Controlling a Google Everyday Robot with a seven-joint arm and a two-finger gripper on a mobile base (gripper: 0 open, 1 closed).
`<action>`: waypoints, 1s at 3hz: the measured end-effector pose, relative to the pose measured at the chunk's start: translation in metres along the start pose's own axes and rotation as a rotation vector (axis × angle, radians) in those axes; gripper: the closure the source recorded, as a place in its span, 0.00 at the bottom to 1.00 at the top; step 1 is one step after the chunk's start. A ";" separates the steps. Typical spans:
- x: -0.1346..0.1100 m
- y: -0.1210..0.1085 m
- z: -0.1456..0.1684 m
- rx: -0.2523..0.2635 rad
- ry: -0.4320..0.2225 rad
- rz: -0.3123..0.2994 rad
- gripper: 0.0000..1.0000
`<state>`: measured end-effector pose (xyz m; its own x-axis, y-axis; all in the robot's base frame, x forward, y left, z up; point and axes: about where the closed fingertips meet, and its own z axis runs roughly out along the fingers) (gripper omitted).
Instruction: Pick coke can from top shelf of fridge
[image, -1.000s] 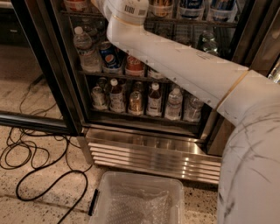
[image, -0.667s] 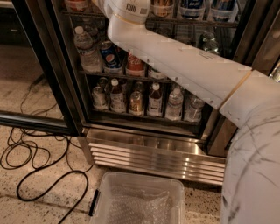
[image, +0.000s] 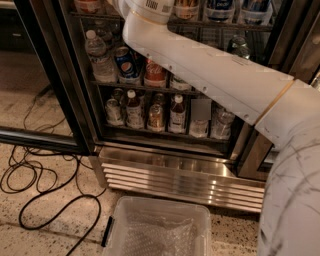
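The fridge (image: 185, 175) stands open in front of me, with black door frames, dark wire racks and a ribbed steel base. My white arm (image: 200, 65) reaches from the lower right up and left across the racks and leaves the picture at the top edge. The gripper is out of view above that edge, by the uppermost rack. Only the bottoms of drinks on that uppermost rack (image: 215, 10) show. A red coke can (image: 155, 74) stands on the rack below, beside a blue pepsi can (image: 127, 62) and partly behind my arm.
A water bottle (image: 97, 55) stands left of the pepsi can. Several bottles (image: 150, 110) fill the lowest rack. The open glass door (image: 35, 75) stands at the left. Black cables (image: 35, 185) lie on the speckled floor. A clear plastic bin (image: 160, 230) sits below the fridge base.
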<state>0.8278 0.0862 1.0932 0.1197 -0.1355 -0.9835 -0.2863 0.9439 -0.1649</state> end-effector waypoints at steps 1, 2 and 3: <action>-0.005 -0.001 -0.003 -0.003 0.000 -0.009 1.00; -0.007 0.000 -0.004 -0.007 0.005 0.002 1.00; -0.010 0.001 -0.006 -0.013 0.012 0.015 1.00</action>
<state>0.8206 0.0863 1.1024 0.1034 -0.1249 -0.9868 -0.3001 0.9419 -0.1507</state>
